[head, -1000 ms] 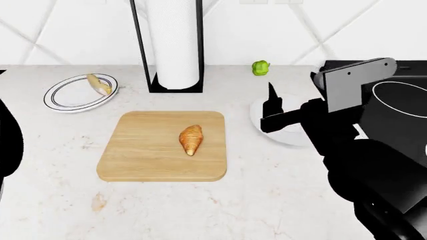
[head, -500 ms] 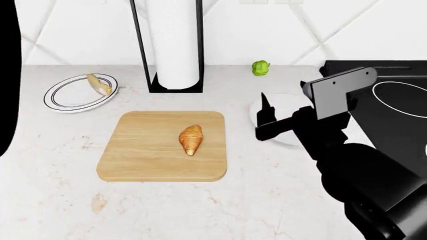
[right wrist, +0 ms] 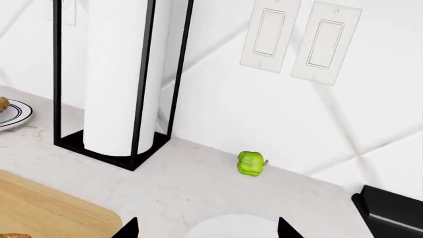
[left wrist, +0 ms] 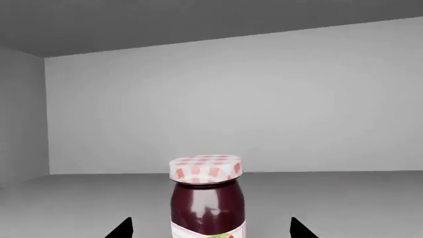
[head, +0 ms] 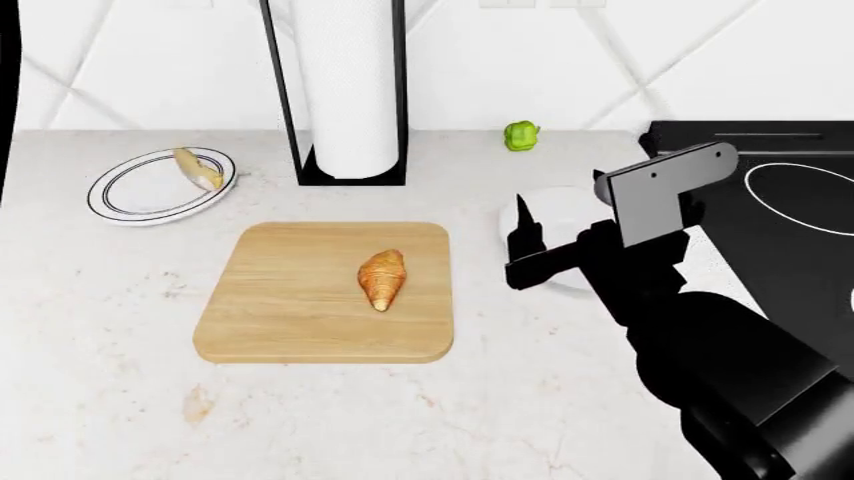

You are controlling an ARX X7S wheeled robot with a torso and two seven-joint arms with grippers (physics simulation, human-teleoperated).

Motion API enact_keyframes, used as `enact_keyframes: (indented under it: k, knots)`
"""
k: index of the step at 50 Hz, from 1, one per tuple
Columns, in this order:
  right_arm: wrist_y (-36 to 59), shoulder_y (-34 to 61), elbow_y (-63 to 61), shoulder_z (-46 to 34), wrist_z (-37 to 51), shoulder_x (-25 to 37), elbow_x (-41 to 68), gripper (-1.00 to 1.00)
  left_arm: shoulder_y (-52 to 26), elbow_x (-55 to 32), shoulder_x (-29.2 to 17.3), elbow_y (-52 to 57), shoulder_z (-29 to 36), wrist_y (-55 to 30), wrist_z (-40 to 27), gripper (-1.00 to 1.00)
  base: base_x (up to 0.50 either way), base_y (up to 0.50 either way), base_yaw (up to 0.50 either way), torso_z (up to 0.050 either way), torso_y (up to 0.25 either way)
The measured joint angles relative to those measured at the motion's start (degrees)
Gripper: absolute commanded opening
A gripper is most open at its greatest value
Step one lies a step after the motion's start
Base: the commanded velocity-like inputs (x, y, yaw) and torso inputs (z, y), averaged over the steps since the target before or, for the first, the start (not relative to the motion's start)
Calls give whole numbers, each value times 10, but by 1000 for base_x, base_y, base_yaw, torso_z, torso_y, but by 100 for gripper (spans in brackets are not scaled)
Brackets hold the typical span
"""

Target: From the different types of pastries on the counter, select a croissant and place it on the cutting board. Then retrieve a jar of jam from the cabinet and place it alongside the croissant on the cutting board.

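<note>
The golden-brown croissant (head: 382, 279) lies on the right half of the light wooden cutting board (head: 287, 320) on the white counter (head: 120, 400). A pale pastry piece (head: 198, 168) rests on a striped plate (head: 127, 200) at the back left. In the left wrist view, the jar of jam (left wrist: 207, 196) with its checkered lid stands upright on a grey cabinet shelf. My left gripper (left wrist: 210, 233) is open, its tips wide on either side of the jar and not touching it. My right gripper (head: 525, 255) hovers open and empty right of the board, over a white dish (head: 567, 215).
A paper towel roll in a black frame (head: 344, 90) stands behind the board. A small green pepper (head: 521, 135) sits by the wall. A black stovetop (head: 794, 200) fills the right side. Wall switches (right wrist: 300, 39) are above the pepper (right wrist: 250, 163). My left arm shows only as a dark strip (head: 7, 90).
My right arm has drifted left, closer to the board's right edge. My left arm has risen and mostly left the head view. Croissant and board have not moved.
</note>
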Motion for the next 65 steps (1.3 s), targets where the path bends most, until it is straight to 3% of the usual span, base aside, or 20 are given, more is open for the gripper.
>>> enact_keyframes:
  k: [18, 42, 43, 57, 65]
  knots:
    - [-1, -5, -10, 3, 7, 6, 0, 100, -49, -8, 5, -26, 7, -4, 16, 100, 185, 0, 0, 0, 0]
    - [-7, -11, -15, 8, 11, 9, 4, 100, -43, -18, 4, -31, 20, 3, 18, 100, 82, 21, 0, 0, 0]
    - [-6, -12, -17, 9, 11, 10, 5, 100, -43, -17, 4, -31, 20, 3, 17, -100, 0, 0, 0, 0, 0]
    - [3, -12, -23, 11, 17, 13, 11, 100, -54, 4, 2, -32, 19, -1, 21, -100, 0, 0, 0, 0, 0]
    - [10, -10, -27, 12, 23, 13, 14, 100, -61, 39, -8, 5, -31, -39, 27, -100, -375, 0, 0, 0, 2]
